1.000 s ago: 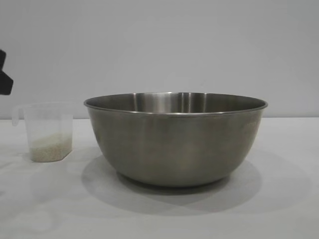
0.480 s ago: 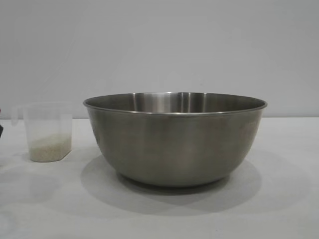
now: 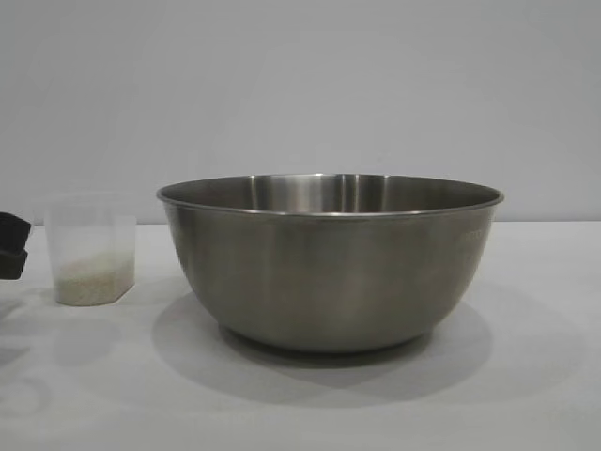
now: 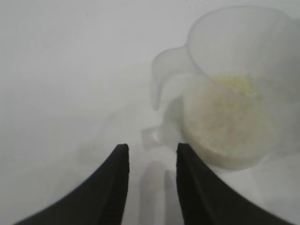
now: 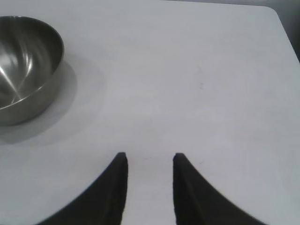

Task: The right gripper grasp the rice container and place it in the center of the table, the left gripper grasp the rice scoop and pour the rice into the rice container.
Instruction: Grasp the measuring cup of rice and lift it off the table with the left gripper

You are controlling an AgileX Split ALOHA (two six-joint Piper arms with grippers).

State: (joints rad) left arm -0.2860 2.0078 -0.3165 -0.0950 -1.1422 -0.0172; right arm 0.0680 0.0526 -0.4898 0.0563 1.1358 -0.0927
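The rice container (image 3: 329, 272), a big steel bowl, stands mid-table, empty as far as its inside shows. Left of it stands the rice scoop (image 3: 91, 249), a translucent cup with rice (image 3: 92, 277) in its bottom. My left gripper (image 3: 11, 246) shows at the far left edge, level with the cup. In the left wrist view its fingers are open (image 4: 151, 149) around bare table, just short of the scoop's handle (image 4: 161, 79); the rice (image 4: 229, 117) lies beyond. My right gripper (image 5: 149, 157) is open over bare table, away from the rice container (image 5: 23, 65).
The white table (image 3: 526, 376) stretches right of the bowl. In the right wrist view the table's (image 5: 276, 18) rounded corner and edge show far off. A plain wall stands behind.
The left gripper came down from higher at the left edge to the cup's level beside it. Bowl and cup have not moved.
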